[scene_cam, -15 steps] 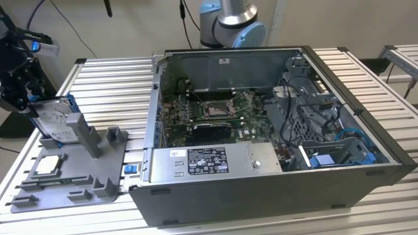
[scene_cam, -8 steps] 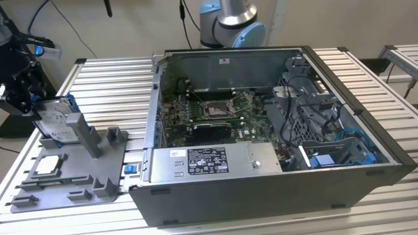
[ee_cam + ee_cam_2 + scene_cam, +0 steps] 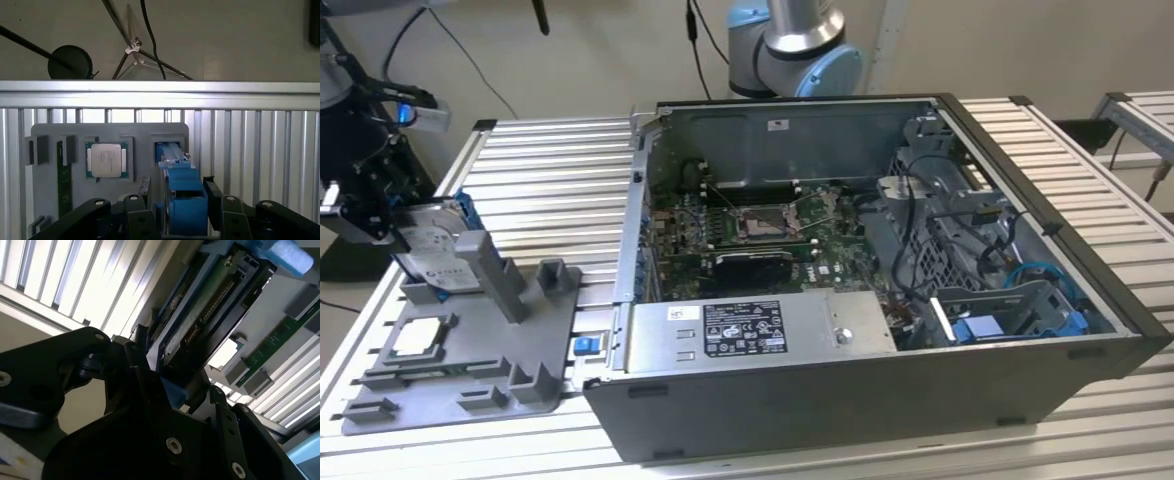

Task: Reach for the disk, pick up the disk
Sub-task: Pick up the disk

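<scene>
The disk [image 3: 434, 245], a silver-grey drive with a white label in a blue carrier, stands upright on edge in a slot of the grey fixture [image 3: 520, 340] at the exterior view's left. My gripper [image 3: 387, 230] is at the disk's outer end, and its black fingers [image 3: 207, 187] flank the blue carrier [image 3: 182, 200] on both sides. The jaws are opening around the disk, whose lower end still sits in the slot. In the second wrist view the disk's connector edge [image 3: 210, 305] runs away from the gripper [image 3: 175, 390].
A square silver processor chip [image 3: 106, 160] and a green memory stick [image 3: 62, 185] lie in fixture pockets beside the disk's slot. An open computer case [image 3: 854, 250] stands to the exterior view's right of the fixture. A small blue bracket [image 3: 584, 345] sits between them on the slatted table [image 3: 547, 180].
</scene>
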